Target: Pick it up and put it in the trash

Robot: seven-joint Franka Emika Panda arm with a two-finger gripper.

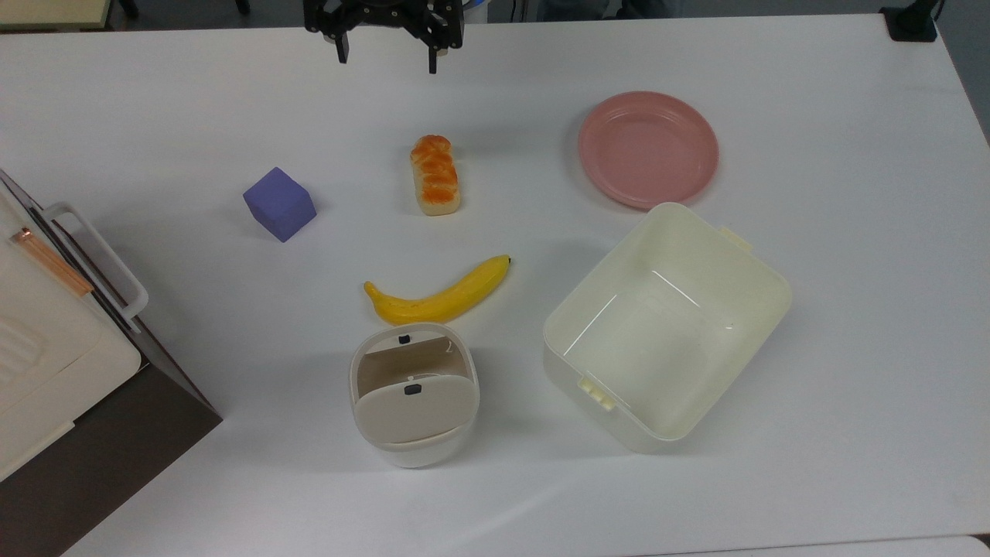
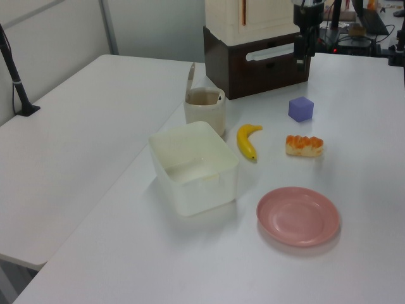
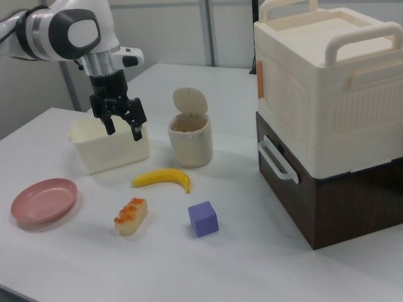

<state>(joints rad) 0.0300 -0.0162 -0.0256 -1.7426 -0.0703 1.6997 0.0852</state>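
High over the table's far edge in the top view, park the gripper (image 1: 386,62), fingers spread and empty, well clear of the trash (image 1: 414,418); cannot tell where the paper wad lies, perhaps inside that bin.

In the top view the gripper (image 1: 385,63) is cut off by the upper edge, and the cream box (image 1: 39,363) on its dark base runs off the left edge; the trash bin (image 1: 414,394) hides part of its inside under the open lid
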